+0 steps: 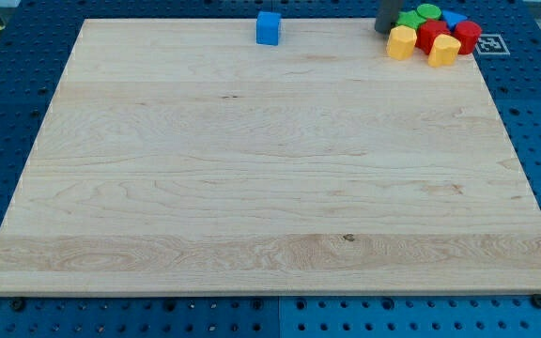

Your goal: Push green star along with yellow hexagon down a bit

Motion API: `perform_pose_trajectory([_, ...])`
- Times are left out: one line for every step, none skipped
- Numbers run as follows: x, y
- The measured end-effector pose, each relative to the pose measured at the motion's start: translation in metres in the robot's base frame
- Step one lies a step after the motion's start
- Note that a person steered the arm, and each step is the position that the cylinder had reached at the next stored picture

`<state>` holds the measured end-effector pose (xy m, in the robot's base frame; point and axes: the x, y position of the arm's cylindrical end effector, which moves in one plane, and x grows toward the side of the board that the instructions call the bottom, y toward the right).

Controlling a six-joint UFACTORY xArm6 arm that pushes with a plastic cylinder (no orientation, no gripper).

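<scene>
Push not yet visibly made: the blocks are still packed at the board's top right corner.

The green star [408, 19] and yellow hexagon [401, 42] are seen at the left edge of a tight cluster, touching a red block [430, 36], a yellow heart [443, 51], a green round block [428, 12], a blue block [455, 19] and a second red block [467, 36]. The tip [384, 31] is placed just left of the star, above the hexagon; no gripper is fitted, so nothing is held. A blue cube [268, 28] is left well apart. The downward shift is judged still to be done.
</scene>
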<state>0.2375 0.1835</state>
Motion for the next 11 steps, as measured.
perform_pose_trajectory([0.065,0.005])
perform_pose_trajectory([0.09,0.001])
perform_pose_trajectory([0.092,-0.044])
perform_pose_trajectory([0.088,-0.108])
perform_pose_trajectory([0.044,-0.141])
perform_pose_trajectory([0.002,-0.127])
perform_pose_trajectory([-0.017,-0.089])
perform_pose_trajectory([-0.045,-0.086])
perform_pose_trajectory([-0.046,-0.078])
perform_pose_trajectory([-0.046,-0.046])
perform_pose_trajectory([-0.046,-0.01])
